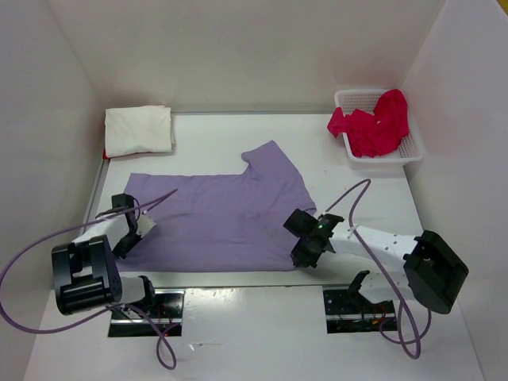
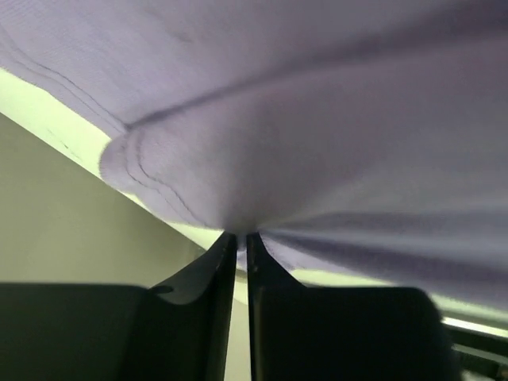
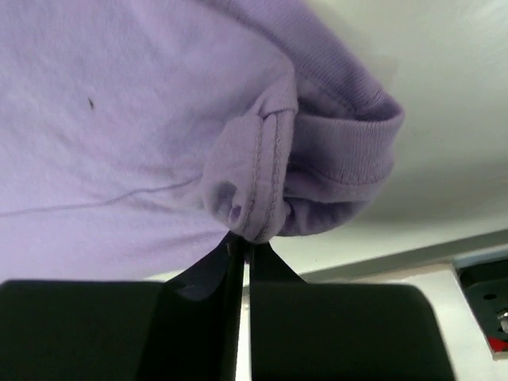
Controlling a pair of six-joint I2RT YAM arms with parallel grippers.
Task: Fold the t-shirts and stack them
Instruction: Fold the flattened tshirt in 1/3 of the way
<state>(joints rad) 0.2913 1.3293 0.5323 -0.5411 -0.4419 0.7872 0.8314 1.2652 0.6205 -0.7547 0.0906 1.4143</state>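
- The left gripper (image 2: 240,236) is closed with a fold of the lavender purple cloth t-shirt (image 2: 317,143) pinched between its dark fingers. In the top view it sits at the shirt's lower-left corner, at the frame's lower left.
- The right gripper (image 3: 240,242) is likewise clamped shut. Its tips bite a bunched, stitched hem corner at the shirt's lower-right end, right of centre in the top view.
- The lavender shirt lies folded in half lengthwise across the middle of the white table (image 1: 206,135), with one sleeve pointing toward the top of the frame.
- The step in hand looks like straightening the near edge of this folded shirt, with both near corners gripped and the cloth not yet visibly lifted.
- The next move probably calls for letting go of both corners, leaving the near edge where it lies.
- Further back, in the upper left, a folded off-white cloth t-shirt (image 1: 139,129) rests on the table, which looks like the stack to add to.
- In the upper right, a crumpled pinkish red cloth t-shirt (image 1: 373,123) waits in the white plastic mesh basket (image 1: 413,151), not yet folded.
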